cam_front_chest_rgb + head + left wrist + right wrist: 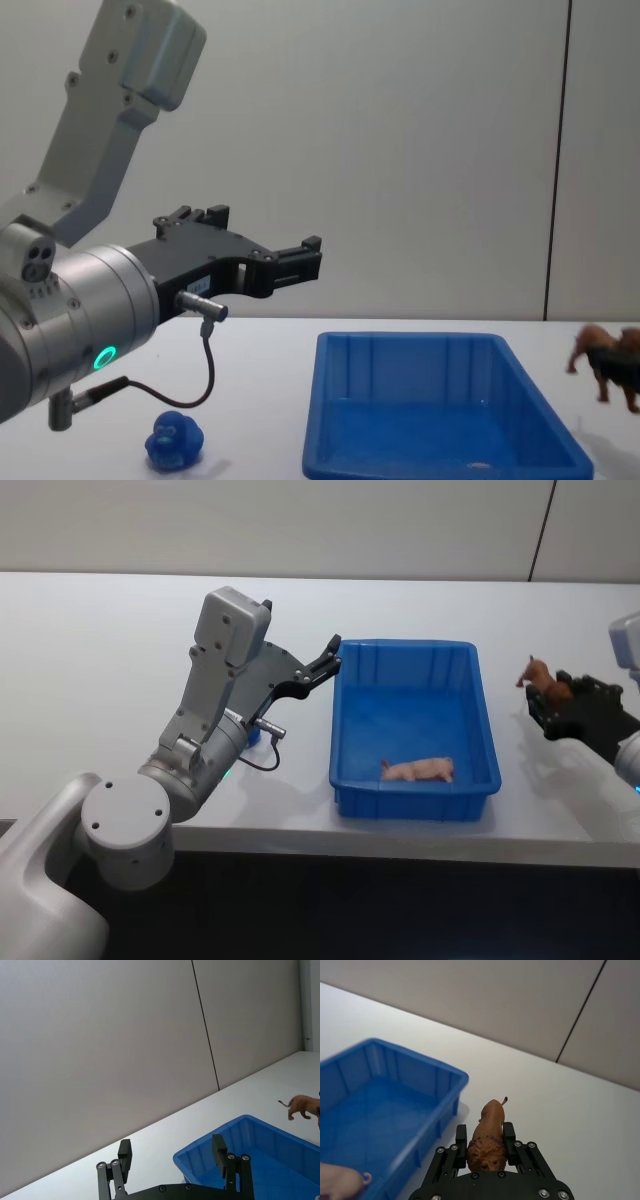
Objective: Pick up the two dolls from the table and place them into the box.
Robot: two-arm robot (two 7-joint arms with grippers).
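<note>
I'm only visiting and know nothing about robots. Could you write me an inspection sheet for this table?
Surface: white table, flat.
Job's things: blue box in the middle; blue duck on the table to its left; brown lion held off the table to its right.
Clutter: pink pig lying in the box.
Grippers: left gripper open, raised beside the box; right gripper shut on the lion.
Cables: black cable looping under the left wrist.
Surroundings: plain grey wall.

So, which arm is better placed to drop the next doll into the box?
Right: the right gripper is shut on the brown lion beside the box; the left gripper is open, the duck untouched.
</note>
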